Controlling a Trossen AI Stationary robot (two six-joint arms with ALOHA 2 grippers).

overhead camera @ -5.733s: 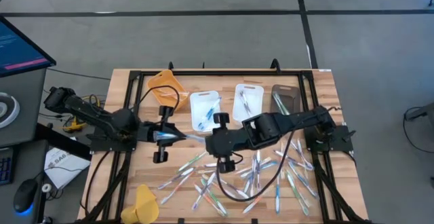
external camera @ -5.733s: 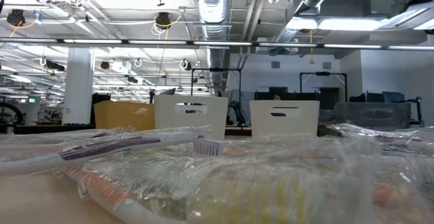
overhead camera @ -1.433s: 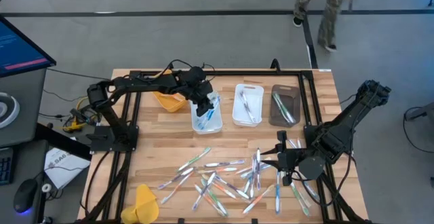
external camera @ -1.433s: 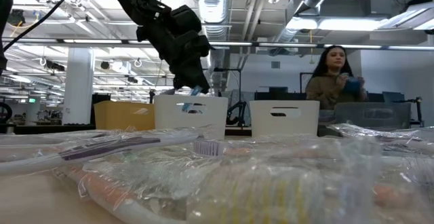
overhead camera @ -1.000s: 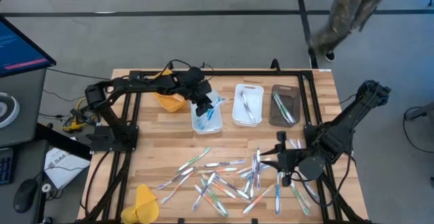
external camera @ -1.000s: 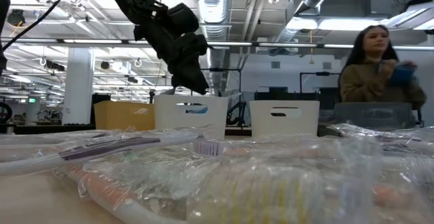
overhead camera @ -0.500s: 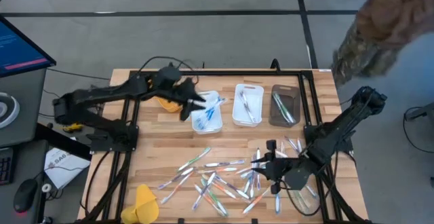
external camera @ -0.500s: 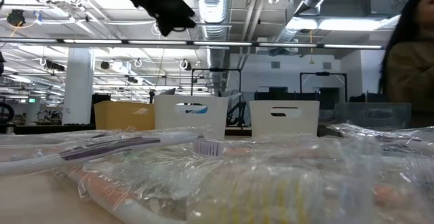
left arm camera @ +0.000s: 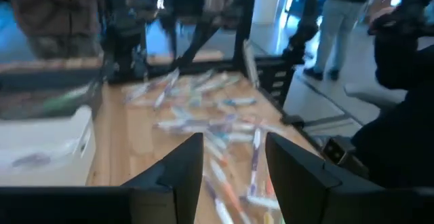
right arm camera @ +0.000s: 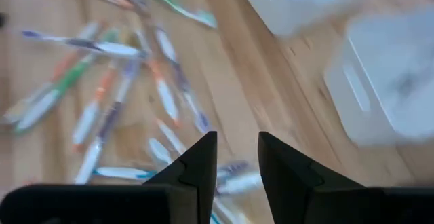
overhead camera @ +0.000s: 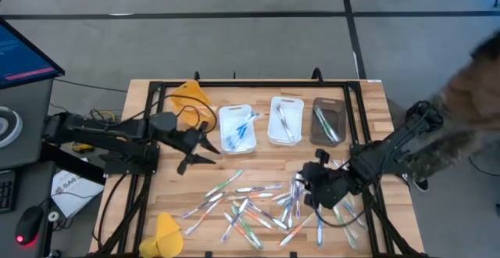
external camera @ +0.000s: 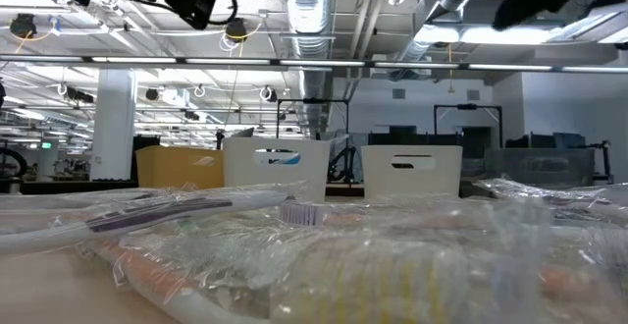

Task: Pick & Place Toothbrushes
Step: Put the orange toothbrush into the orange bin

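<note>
Several toothbrushes [overhead camera: 258, 207] lie scattered on the wooden table's near half, and they also show in the left wrist view [left arm camera: 203, 112] and the right wrist view [right arm camera: 102, 95]. More toothbrushes lie in the white tray [overhead camera: 237, 127] at the back. My left gripper [overhead camera: 203, 145] hangs open over bare wood left of that tray, nothing between its fingers [left arm camera: 234, 146]. My right gripper [overhead camera: 306, 186] hovers open above the right part of the scattered toothbrushes, tilted down, its fingers [right arm camera: 237, 142] holding nothing.
A second white tray [overhead camera: 285, 120], a dark tray [overhead camera: 329, 121] and a yellow tray [overhead camera: 190, 95] stand along the far side. A yellow object [overhead camera: 166, 233] lies at the near left corner. A blurred person [overhead camera: 469, 109] passes beyond the table's right edge.
My left gripper has drawn back from above the white tray with the blue brushes toward the table's left and near edges, levelling out. My right gripper has shifted right over the scattered toothbrushes and has rolled and tipped downward. A person has walked past the far right corner.
</note>
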